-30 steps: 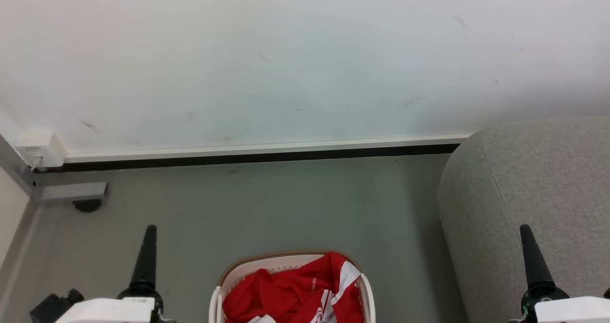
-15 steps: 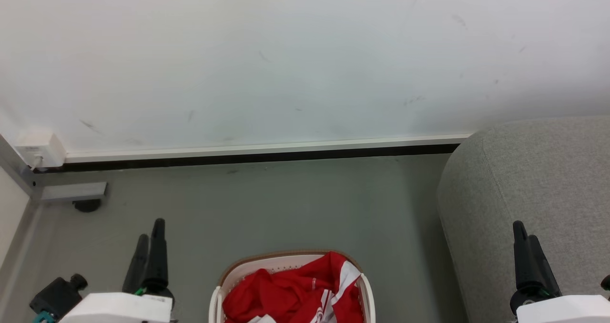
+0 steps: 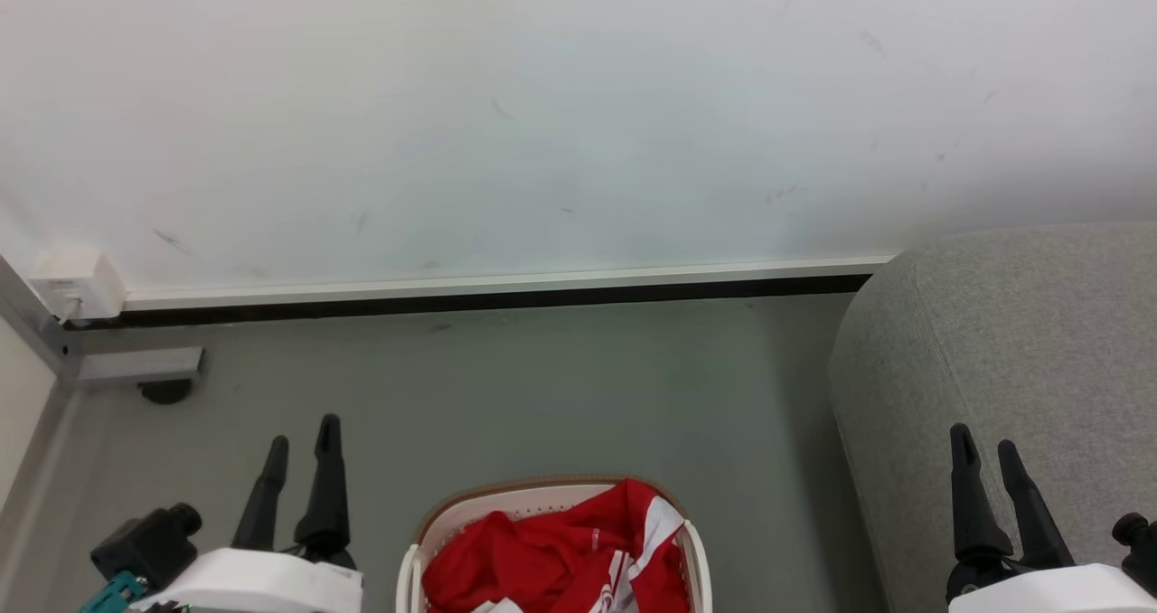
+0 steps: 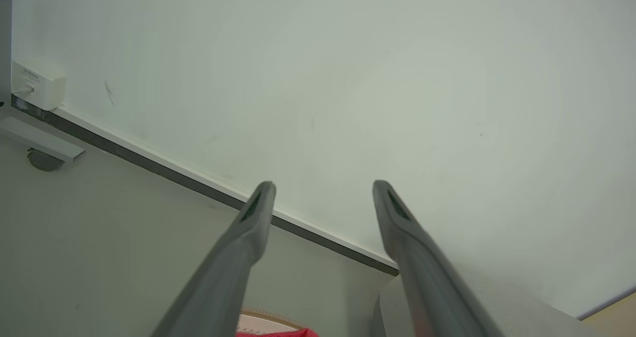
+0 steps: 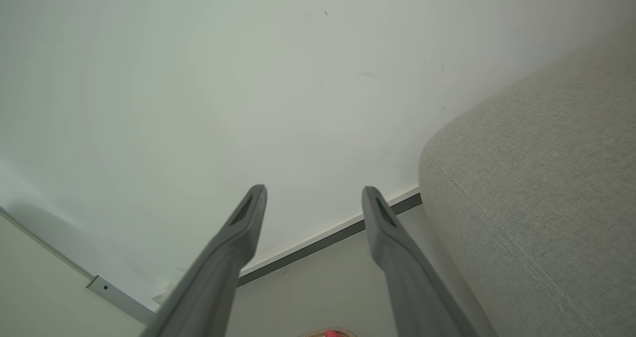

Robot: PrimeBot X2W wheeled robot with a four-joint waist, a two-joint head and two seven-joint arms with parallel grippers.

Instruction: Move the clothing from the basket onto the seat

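Note:
Red clothing (image 3: 551, 559) with white panels lies heaped in the cream basket (image 3: 470, 507) with a brown rim, at the bottom middle of the head view. The light grey seat (image 3: 1021, 342) stands to the right of the basket and also rises at the right of the right wrist view (image 5: 536, 178). My left gripper (image 3: 303, 429) hangs open left of the basket, its fingers pointing toward the wall. Open too, my right gripper (image 3: 983, 443) hovers over the seat's near left part. Both hold nothing. A sliver of basket and red clothing (image 4: 278, 333) peeks at the bottom of the left wrist view.
A white wall (image 3: 578, 116) with a dark baseboard (image 3: 488, 298) runs across the back. A white socket box (image 3: 77, 283) and a metal frame foot (image 3: 140, 364) sit in the far left corner. Grey floor (image 3: 542, 387) lies between wall and basket.
Both wrists have rolled: each gripper showed edge-on as a single finger a second ago, and now both fingers of each are visible side by side. The basket and clothing have stayed put.

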